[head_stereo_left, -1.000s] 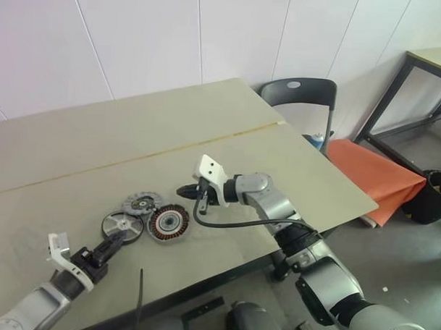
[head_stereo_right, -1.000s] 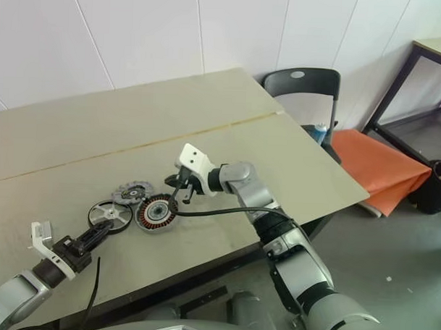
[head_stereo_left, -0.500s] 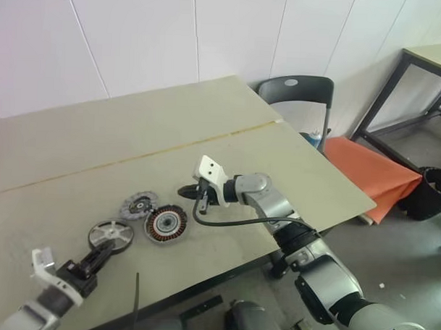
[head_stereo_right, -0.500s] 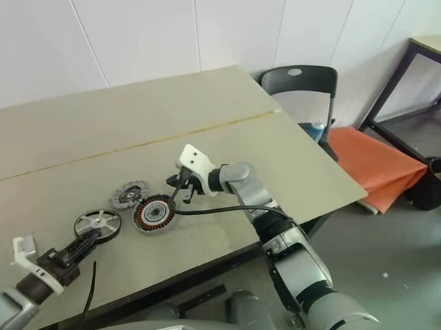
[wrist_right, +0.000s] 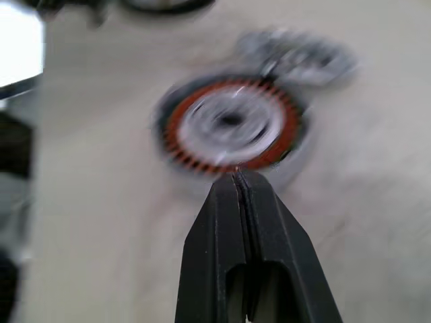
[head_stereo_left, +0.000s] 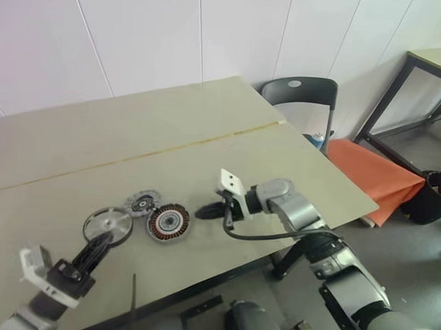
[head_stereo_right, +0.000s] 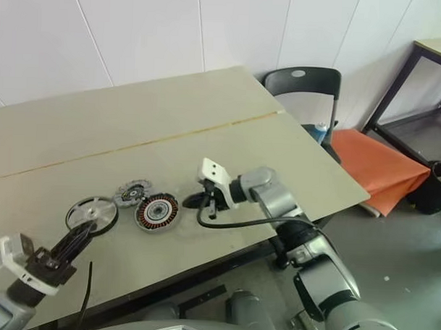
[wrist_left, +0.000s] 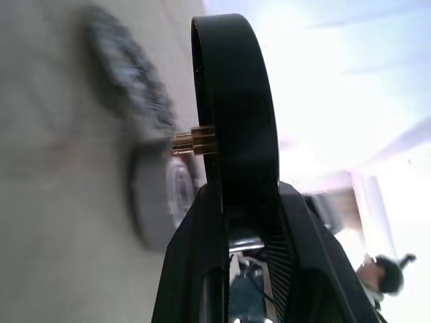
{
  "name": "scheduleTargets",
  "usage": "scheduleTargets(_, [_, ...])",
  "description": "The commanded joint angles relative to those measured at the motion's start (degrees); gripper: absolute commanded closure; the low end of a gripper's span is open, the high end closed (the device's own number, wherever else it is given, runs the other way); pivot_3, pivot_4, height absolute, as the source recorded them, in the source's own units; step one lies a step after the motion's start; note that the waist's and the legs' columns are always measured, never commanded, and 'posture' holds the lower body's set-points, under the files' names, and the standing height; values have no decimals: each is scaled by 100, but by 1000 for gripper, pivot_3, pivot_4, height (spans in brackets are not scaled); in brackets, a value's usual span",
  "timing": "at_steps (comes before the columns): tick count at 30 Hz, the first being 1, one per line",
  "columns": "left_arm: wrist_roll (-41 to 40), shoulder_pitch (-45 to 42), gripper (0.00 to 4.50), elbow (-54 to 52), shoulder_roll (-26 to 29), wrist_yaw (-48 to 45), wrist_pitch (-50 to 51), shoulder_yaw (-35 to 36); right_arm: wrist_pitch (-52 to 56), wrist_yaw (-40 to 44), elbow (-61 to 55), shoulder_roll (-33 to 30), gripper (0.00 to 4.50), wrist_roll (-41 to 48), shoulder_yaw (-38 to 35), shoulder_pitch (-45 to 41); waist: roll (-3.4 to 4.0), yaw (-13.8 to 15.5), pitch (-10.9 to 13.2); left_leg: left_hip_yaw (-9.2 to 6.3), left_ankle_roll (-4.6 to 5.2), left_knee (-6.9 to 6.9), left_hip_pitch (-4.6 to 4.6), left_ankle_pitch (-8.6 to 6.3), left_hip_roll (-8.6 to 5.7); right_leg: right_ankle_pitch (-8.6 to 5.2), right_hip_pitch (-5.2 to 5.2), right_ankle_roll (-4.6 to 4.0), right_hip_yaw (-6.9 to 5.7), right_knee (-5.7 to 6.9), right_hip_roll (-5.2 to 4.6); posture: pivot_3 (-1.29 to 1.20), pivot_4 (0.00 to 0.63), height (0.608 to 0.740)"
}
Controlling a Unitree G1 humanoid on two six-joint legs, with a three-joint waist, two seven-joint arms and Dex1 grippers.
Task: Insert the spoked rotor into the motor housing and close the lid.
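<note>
My left gripper (head_stereo_left: 100,242) is shut on the rim of the spoked rotor (head_stereo_left: 107,224) and holds it tilted above the table's near left part. The left wrist view shows the rotor's dark rim (wrist_left: 232,101) edge-on between the fingers, with a brass hub. The motor housing (head_stereo_left: 168,221), with its copper-orange windings, lies flat on the table to the right of the rotor. A toothed grey lid (head_stereo_left: 141,203) rests just behind it. My right gripper (head_stereo_left: 208,210) is shut and empty, low over the table right of the housing and pointing at it (wrist_right: 232,124).
The beige table (head_stereo_left: 156,126) has its near edge just below the parts and a corner at the right. A grey chair (head_stereo_left: 299,95) stands behind that corner. An orange cloth (head_stereo_left: 376,178), a black bin (head_stereo_left: 437,191) and a dark-framed table (head_stereo_left: 427,63) are at the right.
My left gripper has lifted the spoked rotor off the table and drawn it back to the left. The right gripper has pulled away to the right of the housing, still shut.
</note>
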Motion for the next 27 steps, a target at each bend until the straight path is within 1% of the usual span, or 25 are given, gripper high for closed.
scheduleTargets(1, [-162, -583, 4075, -209, 140, 133, 139, -579, 171, 163, -438, -153, 4500, 159, 33, 58, 2, -7, 1, 1, 0, 0, 3, 0, -1, 0, 3, 1, 0, 1, 1, 0, 0, 740])
scheduleTargets(5, [-243, -1276, 4075, -13, 186, 471, 177, -1124, 237, 67, -503, -159, 4500, 163, 33, 82, -3, -18, -2, -3, 0, 2, 7, 0, 1, 12, 10, 17, 1, 3, 15, 0, 0, 740])
scheduleTargets(10, [-403, -1610, 4075, 306, 259, 879, 233, -1490, 279, -39, -568, -130, 4500, 161, 38, 116, -3, -4, -2, -7, 0, -5, 1, 0, 4, 16, 0, 21, 0, 4, 16, 0, 0, 740])
scheduleTargets(19, [-681, -1593, 4075, 330, 326, 1305, 132, -1552, 309, -184, -654, -138, 4500, 195, 29, 197, -3, 5, -2, -6, 0, 2, -1, 0, 2, 16, 2, 20, 1, 4, 11, 0, 0, 740])
scheduleTargets(27, [-835, -1390, 4075, 89, 199, 1683, -37, -1675, 311, -245, -676, -144, 4500, 197, 35, 209, -3, 8, -2, -5, 0, 2, -1, 0, 2, 16, 2, 20, 1, 4, 11, 0, 0, 740])
